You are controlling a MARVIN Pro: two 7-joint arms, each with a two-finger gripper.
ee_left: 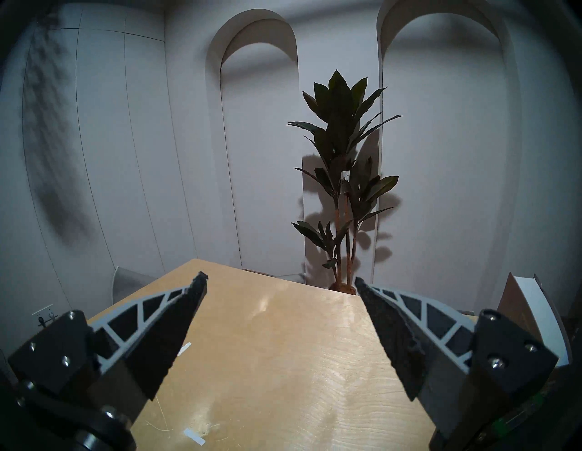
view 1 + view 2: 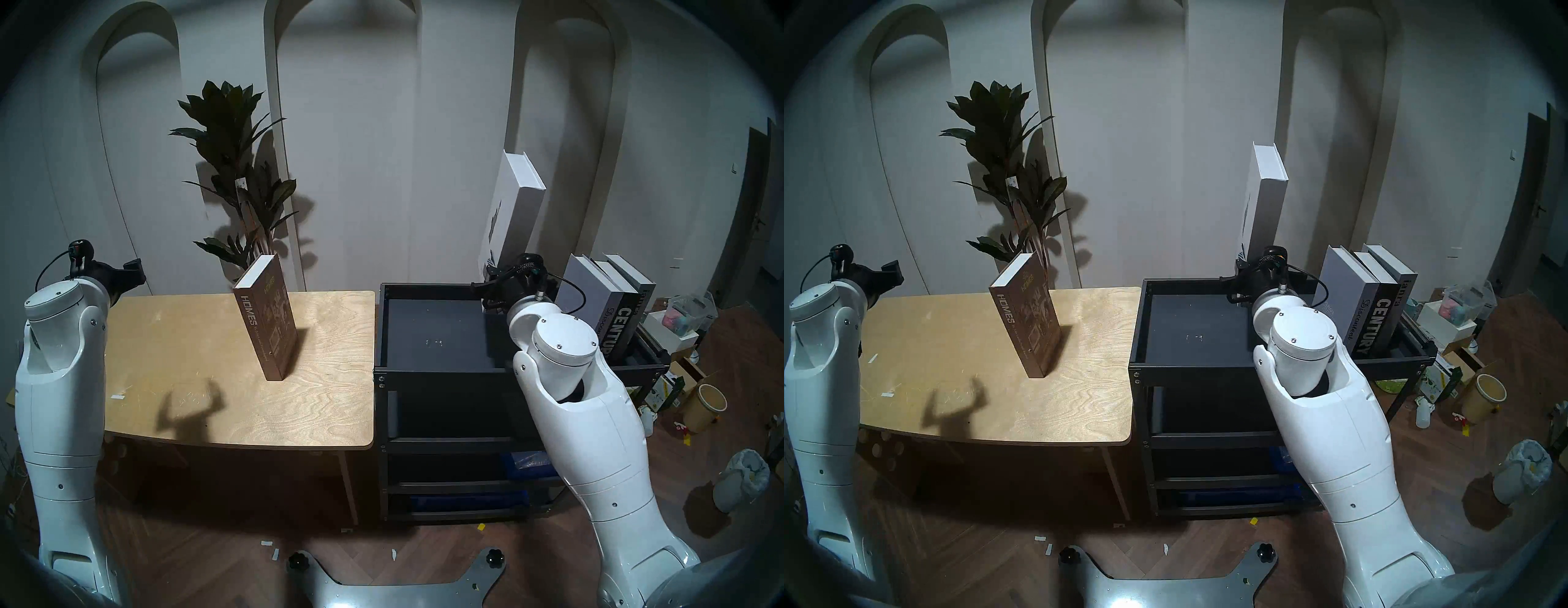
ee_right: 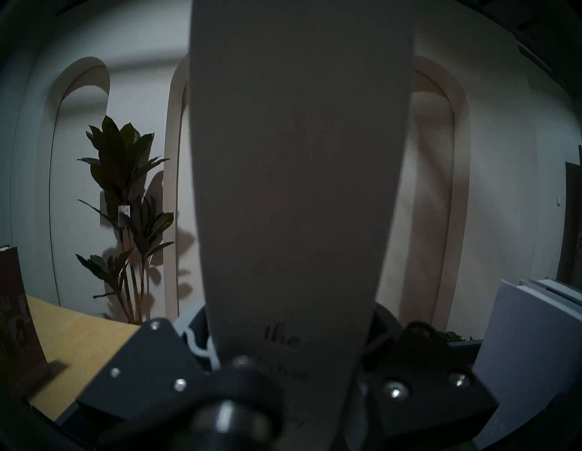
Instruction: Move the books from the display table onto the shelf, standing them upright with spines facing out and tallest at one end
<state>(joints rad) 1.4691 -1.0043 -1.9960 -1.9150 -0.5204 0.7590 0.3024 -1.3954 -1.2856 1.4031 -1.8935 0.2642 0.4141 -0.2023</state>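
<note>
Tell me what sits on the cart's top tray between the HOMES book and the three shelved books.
Only the right gripper, shut on the white book. The rest of the black tray is bare in both head views.

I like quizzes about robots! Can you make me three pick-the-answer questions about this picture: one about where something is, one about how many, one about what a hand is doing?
1. Where does the brown HOMES book stand?
A. on the wooden table
B. on the black cart
C. on the floor

2. How many books stand in a row at the cart's right end?
A. one
B. three
C. six

3. What are the left gripper fingers doing?
A. squeezing a book
B. spread open, empty
C. holding a plant

Answers:
1 A, it stands upright on the plywood.
2 B, Discontent, CENTURY and ianra.
3 B, only bare table shows between them.
</note>
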